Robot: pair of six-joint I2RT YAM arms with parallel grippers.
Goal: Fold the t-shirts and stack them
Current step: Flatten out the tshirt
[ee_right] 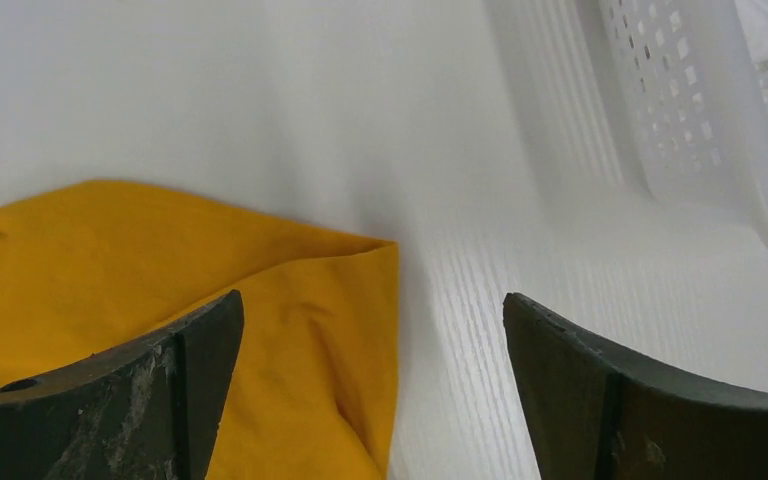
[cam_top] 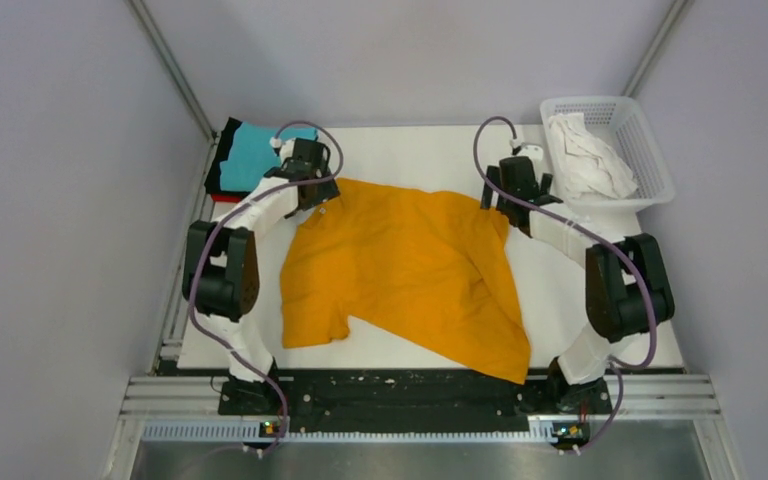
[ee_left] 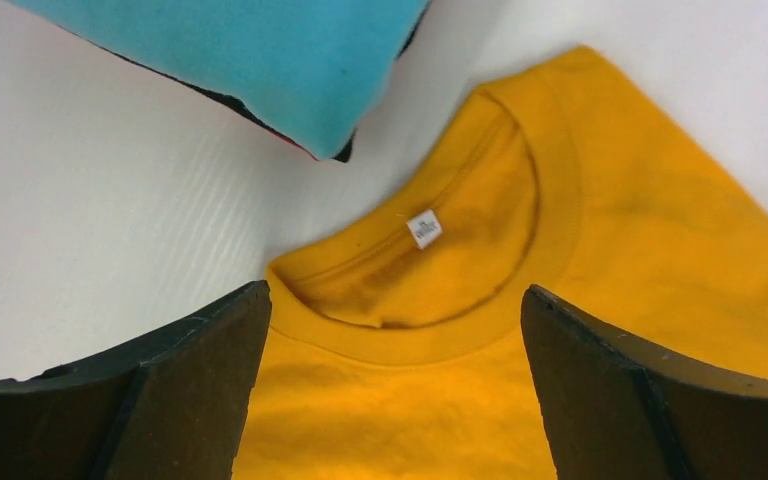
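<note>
An orange-yellow t-shirt (cam_top: 410,265) lies spread and rumpled across the middle of the table, collar at the far left. My left gripper (cam_top: 312,190) hangs open over that collar (ee_left: 430,300), nothing between its fingers (ee_left: 190,390). My right gripper (cam_top: 510,195) is open above the shirt's far right corner (ee_right: 340,330), with cloth below one finger and bare table below the other. A folded stack sits at the far left with a cyan t-shirt (cam_top: 252,155) on top, black (cam_top: 222,150) and red (cam_top: 222,198) edges beneath. A white t-shirt (cam_top: 588,155) lies crumpled in the basket.
The white mesh basket (cam_top: 650,150) stands at the far right corner, close to my right gripper; its wall (ee_right: 700,110) shows in the right wrist view. Grey walls enclose the table on three sides. A black rail (cam_top: 400,390) runs along the near edge.
</note>
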